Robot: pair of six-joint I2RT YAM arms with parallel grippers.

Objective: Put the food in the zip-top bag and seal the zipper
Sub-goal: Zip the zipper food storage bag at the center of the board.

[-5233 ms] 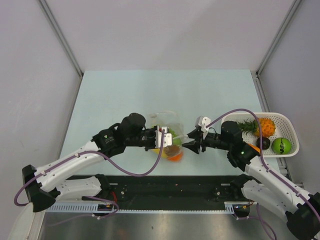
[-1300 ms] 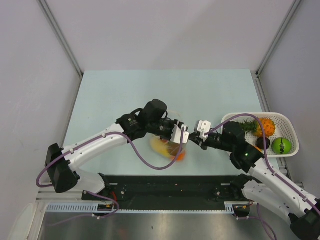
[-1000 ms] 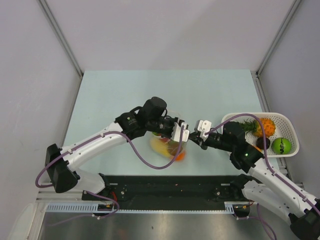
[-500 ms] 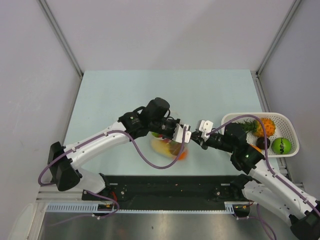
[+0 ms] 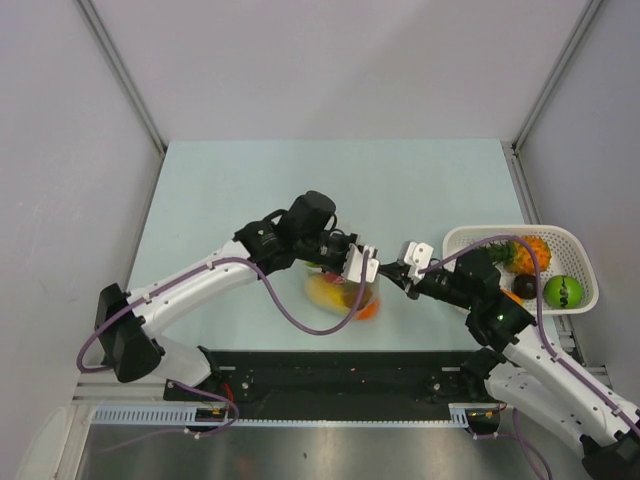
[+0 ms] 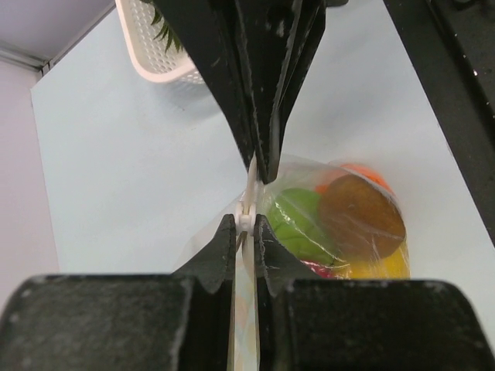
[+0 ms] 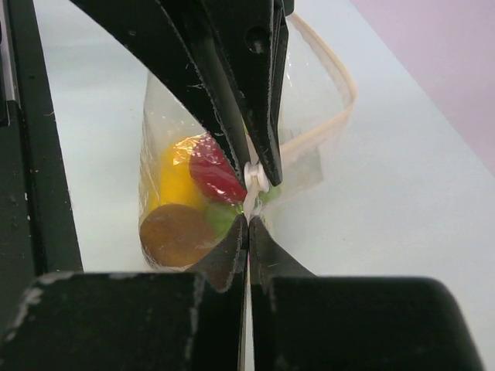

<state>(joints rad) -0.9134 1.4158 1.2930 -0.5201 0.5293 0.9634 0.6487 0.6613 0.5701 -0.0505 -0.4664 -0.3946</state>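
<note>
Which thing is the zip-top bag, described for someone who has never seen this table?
On the pale table, look near the front edge, where the left arm and right arm meet. The zip-top bag is there, clear and crinkly, with colourful food showing through, unlike the white slotted basket at right.

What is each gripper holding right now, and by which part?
Both hold the zip-top bag. The left gripper and the right gripper are each pinched shut on its zipper, tip to tip at nearly the same spot.
</note>
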